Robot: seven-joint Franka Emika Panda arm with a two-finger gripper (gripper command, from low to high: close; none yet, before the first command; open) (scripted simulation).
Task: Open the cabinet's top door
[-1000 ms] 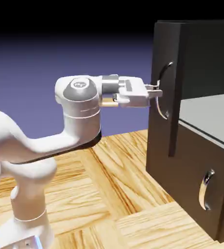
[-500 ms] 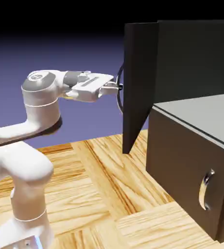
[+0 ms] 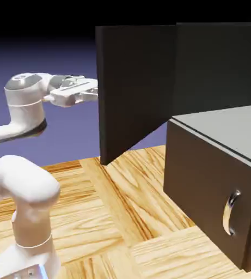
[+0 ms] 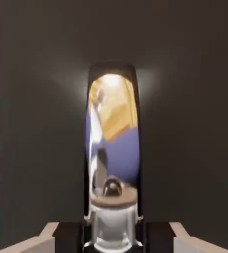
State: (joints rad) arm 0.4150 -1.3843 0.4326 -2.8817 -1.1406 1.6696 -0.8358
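Observation:
The dark charcoal cabinet [image 3: 220, 65] stands at the exterior view's right. Its top door [image 3: 135, 87] is swung far out to the left, its flat face toward the camera. My gripper [image 3: 93, 91] reaches the door's outer edge from the left, and its fingertips are hidden behind the panel. In the hand view the door [image 4: 185, 123] fills the frame, and its curved chrome handle [image 4: 113, 148] rises mirror-bright up the middle. There my gripper [image 4: 114, 237] is shut on the handle's lower end.
The cabinet's shorter lower panel [image 3: 203, 185] stays closed, with a small chrome handle [image 3: 232, 211]. A grey shelf top [image 3: 231, 128] shows inside the opened part. The wooden table [image 3: 122, 218] lies below, and my white arm [image 3: 24, 185] rises at the left.
The top door has swung from partly open to wide open. My gripper has moved left with the handle in its grip, and the arm has folded back.

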